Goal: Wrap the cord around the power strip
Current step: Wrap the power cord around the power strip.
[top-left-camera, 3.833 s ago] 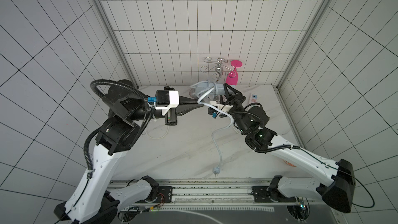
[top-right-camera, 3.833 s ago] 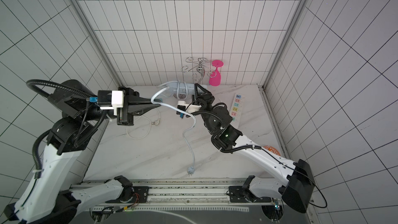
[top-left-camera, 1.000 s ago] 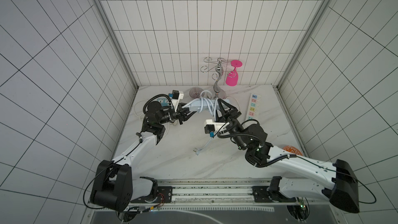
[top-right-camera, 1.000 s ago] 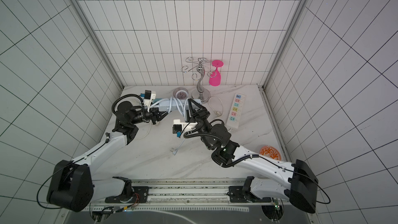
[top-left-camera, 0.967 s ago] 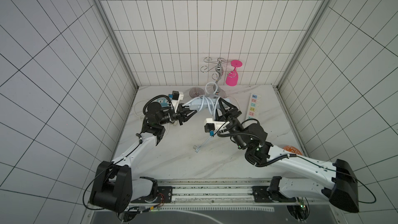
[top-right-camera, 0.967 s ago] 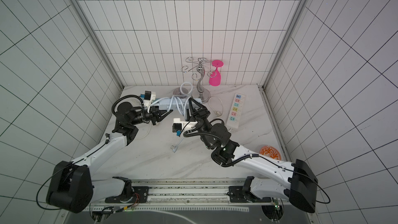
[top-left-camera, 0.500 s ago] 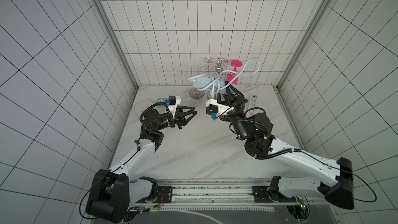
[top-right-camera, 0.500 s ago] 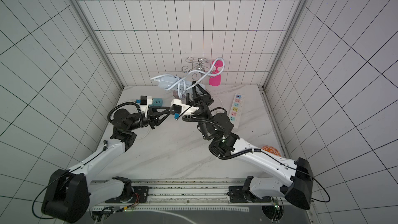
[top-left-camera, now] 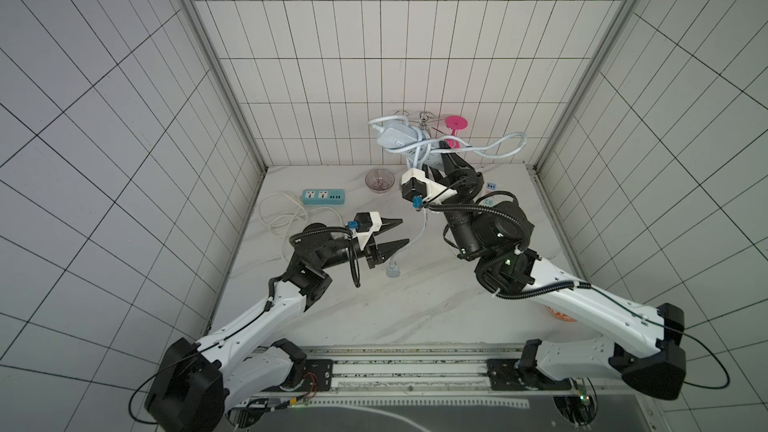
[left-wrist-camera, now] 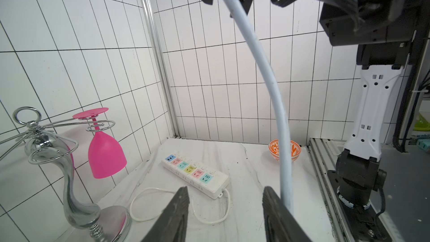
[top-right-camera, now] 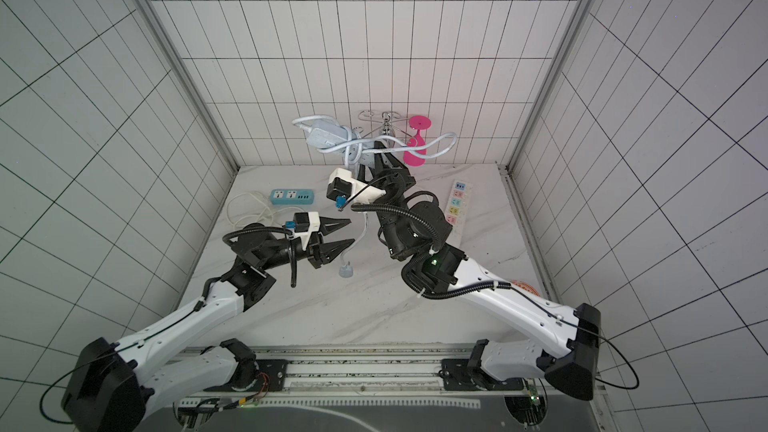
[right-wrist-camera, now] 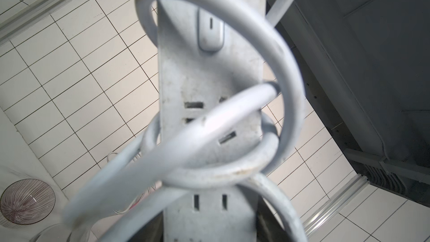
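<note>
High against the back wall [top-left-camera: 374, 76], the right gripper [top-left-camera: 436, 154] still clamps the power strip [top-left-camera: 392, 137], the cord [top-left-camera: 500, 147] looped round it (one loop juts sideways). Below, the left gripper [top-left-camera: 404, 231] has spread wider, holding nothing, with the cord hanging beside one finger.

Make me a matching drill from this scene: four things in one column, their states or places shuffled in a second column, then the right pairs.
Column one
1. power strip
2. teal strip
3. pink glass
4. left gripper

Column two
A. hanging upside down from the metal rack
B. open, clamped on nothing
C. lifted above the table, with the cord looped around it
D. lying flat on the table, towards the back

Pairs: 1-C, 2-D, 3-A, 4-B
</note>
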{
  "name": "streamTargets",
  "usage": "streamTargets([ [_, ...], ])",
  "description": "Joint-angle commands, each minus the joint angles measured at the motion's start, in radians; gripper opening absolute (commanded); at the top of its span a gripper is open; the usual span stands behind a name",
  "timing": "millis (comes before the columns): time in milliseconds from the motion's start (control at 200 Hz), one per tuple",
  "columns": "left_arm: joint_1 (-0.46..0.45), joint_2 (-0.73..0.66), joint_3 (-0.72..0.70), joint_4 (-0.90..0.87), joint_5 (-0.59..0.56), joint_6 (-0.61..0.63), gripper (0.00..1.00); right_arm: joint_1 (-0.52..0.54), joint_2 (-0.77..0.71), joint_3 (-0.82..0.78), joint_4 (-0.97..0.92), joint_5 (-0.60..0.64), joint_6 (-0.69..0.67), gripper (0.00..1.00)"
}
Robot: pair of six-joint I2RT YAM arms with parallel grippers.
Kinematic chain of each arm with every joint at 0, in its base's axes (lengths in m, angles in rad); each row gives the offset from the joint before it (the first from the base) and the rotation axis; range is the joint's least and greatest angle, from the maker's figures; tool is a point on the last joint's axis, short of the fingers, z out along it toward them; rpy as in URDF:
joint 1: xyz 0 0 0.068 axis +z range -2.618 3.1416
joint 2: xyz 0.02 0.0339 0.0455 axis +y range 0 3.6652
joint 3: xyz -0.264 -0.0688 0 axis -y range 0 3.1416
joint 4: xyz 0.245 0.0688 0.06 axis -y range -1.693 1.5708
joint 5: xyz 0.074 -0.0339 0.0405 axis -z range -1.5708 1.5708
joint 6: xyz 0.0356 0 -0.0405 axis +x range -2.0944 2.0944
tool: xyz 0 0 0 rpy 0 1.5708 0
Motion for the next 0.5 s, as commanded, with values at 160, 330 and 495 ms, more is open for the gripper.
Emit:
streamTargets([
  [160, -0.06, 0.131, 0.031, 0.059, 0.14, -0.028, 0.5, -0.005, -0.004, 0.148, 0.048, 0.015, 0.026, 0.0],
  [330, -0.059, 0.121, -0.011, 0.132, 0.167, -0.099, 0.52, -0.006, -0.011, 0.143, 0.052, 0.016, 0.022, 0.0],
  [495, -0.06, 0.134, -0.006, 0.133, 0.199, -0.119, 0.53, -0.01, -0.013, 0.136, 0.055, 0.017, 0.021, 0.0],
])
